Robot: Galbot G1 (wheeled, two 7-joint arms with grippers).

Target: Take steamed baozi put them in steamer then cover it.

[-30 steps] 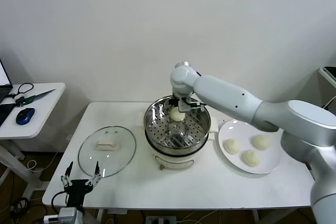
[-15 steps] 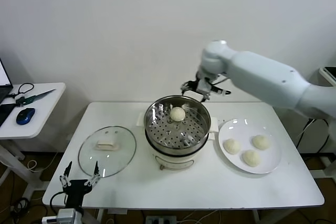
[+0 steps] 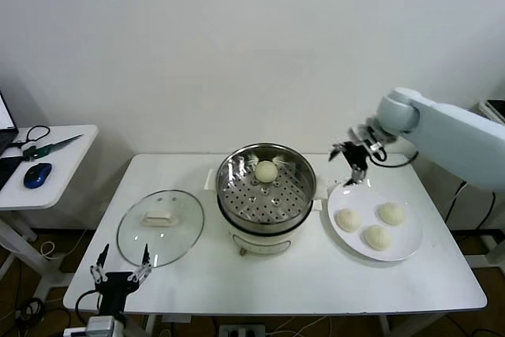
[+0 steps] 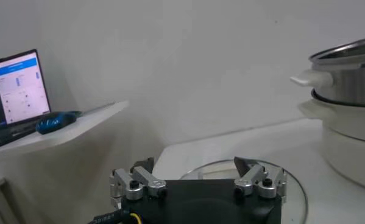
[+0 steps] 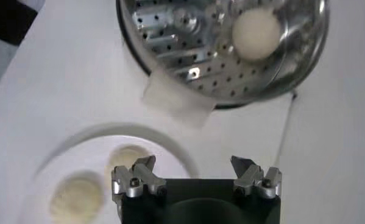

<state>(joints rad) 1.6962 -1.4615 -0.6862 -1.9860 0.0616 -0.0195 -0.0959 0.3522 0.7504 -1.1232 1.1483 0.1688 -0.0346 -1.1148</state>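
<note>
One steamed baozi [image 3: 267, 171] lies on the perforated tray of the steamer [image 3: 266, 199], toward the tray's far edge; it is round, with no long axis, and touches nothing but the tray. In the right wrist view the same bun [image 5: 256, 33] sits just inside the steel rim [image 5: 170, 64].

The steamer stands upright at the middle of the white table [image 3: 237, 282], open mouth upward, with white side handles on its left and right.

Three more baozi [image 3: 377, 237] rest on the flat white plate [image 3: 406, 251] near the table's right edge, just beside the steamer and apart from one another.

The cover [image 3: 161, 226] lies flat on the table toward its left edge, near the front, well apart from the steamer. Its white rectangular handle [image 3: 160, 216] faces up, long axis running roughly left to right.

The right gripper [image 3: 353, 155] hangs in the air above the far-left rim of the plate, between the steamer and the plate's buns, jaws spread and holding nothing; the right wrist view shows both fingers [image 5: 135, 178] apart over the plate.

The left gripper [image 3: 120, 271] is parked at the table's front-left corner, just before the cover's near rim, jaws spread and empty, fingers [image 4: 133, 182] pointing forward, roughly level.

A side table [image 3: 71, 155] stands to the left of the table, carrying a blue mouse [image 3: 37, 174].
</note>
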